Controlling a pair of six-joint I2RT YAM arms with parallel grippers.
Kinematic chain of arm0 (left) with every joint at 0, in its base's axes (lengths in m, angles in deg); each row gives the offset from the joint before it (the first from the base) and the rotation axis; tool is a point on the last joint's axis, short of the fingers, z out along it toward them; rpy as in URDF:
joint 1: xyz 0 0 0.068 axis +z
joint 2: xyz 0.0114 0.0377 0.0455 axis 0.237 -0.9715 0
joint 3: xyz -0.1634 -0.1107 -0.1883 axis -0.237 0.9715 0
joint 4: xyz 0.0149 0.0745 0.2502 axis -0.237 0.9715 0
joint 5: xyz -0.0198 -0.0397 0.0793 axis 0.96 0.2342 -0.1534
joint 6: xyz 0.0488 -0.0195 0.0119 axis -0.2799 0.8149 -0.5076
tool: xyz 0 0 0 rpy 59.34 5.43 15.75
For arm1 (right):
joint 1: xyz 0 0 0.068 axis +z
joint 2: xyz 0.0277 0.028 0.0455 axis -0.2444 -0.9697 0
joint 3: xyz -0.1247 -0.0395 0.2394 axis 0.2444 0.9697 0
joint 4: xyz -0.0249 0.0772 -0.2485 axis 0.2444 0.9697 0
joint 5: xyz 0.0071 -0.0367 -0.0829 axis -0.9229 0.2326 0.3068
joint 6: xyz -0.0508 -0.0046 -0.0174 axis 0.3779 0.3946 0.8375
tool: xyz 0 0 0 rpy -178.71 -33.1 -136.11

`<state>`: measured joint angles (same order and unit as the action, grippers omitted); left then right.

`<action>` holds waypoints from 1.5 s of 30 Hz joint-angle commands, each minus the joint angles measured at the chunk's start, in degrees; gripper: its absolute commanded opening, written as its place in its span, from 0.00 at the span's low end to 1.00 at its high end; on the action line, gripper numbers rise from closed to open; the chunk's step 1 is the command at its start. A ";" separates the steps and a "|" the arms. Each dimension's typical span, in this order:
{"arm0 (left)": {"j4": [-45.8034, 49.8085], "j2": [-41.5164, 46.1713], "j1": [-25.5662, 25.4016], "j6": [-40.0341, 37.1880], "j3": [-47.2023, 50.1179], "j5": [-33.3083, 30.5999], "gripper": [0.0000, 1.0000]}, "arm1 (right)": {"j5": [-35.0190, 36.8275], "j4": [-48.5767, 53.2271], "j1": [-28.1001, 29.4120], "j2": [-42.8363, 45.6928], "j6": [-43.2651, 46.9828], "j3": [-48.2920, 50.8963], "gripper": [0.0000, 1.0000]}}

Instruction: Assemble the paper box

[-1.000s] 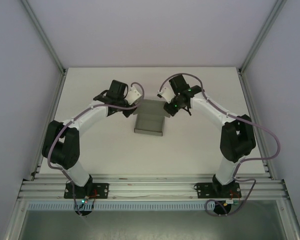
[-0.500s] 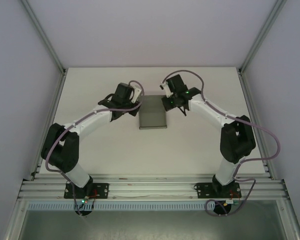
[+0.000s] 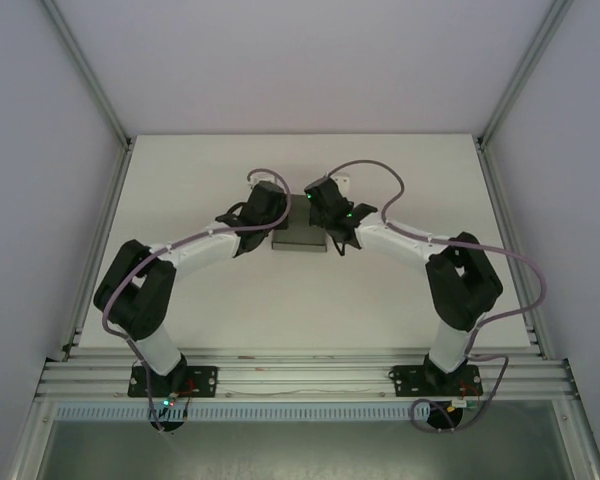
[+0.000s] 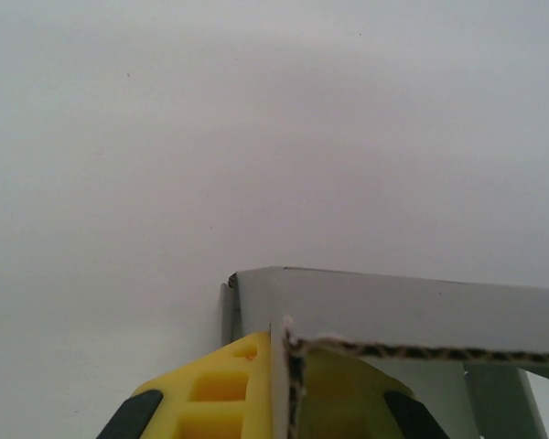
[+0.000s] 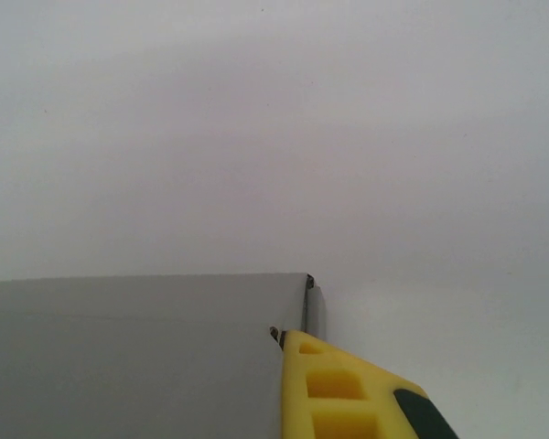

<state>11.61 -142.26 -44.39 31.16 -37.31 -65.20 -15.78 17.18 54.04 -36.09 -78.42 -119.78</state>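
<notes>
Big move first: both arms have swung in hard toward the middle of the tabletop. A second ago they stood wide, wrists well apart; now they nearly meet over the paper box, which sits just 12 o'clock of the tabletop's centre.

And the box itself has changed! A second ago it was an open grey tray with a panel toward 12 o'clock. Half a second ago it was already shorter and had slid toward 12. Now it shows as a compact, darker block. I read that as the card being folded up rather than lying flat, so the assembly is well under way.

The left end effector is at the box's 10 o'clock and the right end effector is at its 2 o'clock, both touching it.

On the left wrist, the yellow fingers are clenched on an upright card wall, its raw edge running right between them. That's a firm pinch at the corner.

On the right wrist, one yellow finger presses against the edge of a broad grey panel. Its partner is hidden behind the card, but the jaws are clamped thin, so I judge this one is gripping the box too.

With both corners held, the flaps toward 6 o'clock look like the job remaining.
</notes>
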 commanded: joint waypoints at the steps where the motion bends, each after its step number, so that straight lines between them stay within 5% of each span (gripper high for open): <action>1: -4.25 -0.26 -1.78 3.43 2.41 3.52 0.00 | -0.20 -6.45 2.19 -1.07 -5.41 0.15 0.00; 9: -8.51 3.72 -2.73 0.81 12.06 5.16 0.00 | 6.73 -14.47 6.47 2.33 3.20 9.30 0.00; 13: -9.93 7.45 -2.90 -0.20 16.22 7.77 0.02 | 4.09 -22.53 7.07 4.02 6.80 17.77 0.00; 21: -5.54 14.78 -3.21 -1.52 17.29 9.54 0.43 | 3.51 -25.17 8.38 3.96 10.73 22.76 0.00; 26: 3.08 21.45 -3.25 -1.68 14.43 6.21 0.99 | 4.50 -24.95 9.14 5.25 13.19 23.95 0.00; 33: 18.95 23.91 -0.58 5.67 7.20 -3.54 1.00 | 5.18 -24.93 9.50 5.42 15.46 24.97 0.00; 40: 11.91 14.57 8.28 13.38 7.63 15.17 1.00 | 7.47 -26.71 11.98 4.67 18.29 25.67 0.04; 45: 6.67 9.58 11.63 14.10 8.40 23.06 0.85 | 7.89 -25.80 13.19 4.33 19.78 26.12 0.10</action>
<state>22.27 -132.14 -33.79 43.11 -29.64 -48.76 -8.61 -12.72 66.63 -30.65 -60.72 -95.41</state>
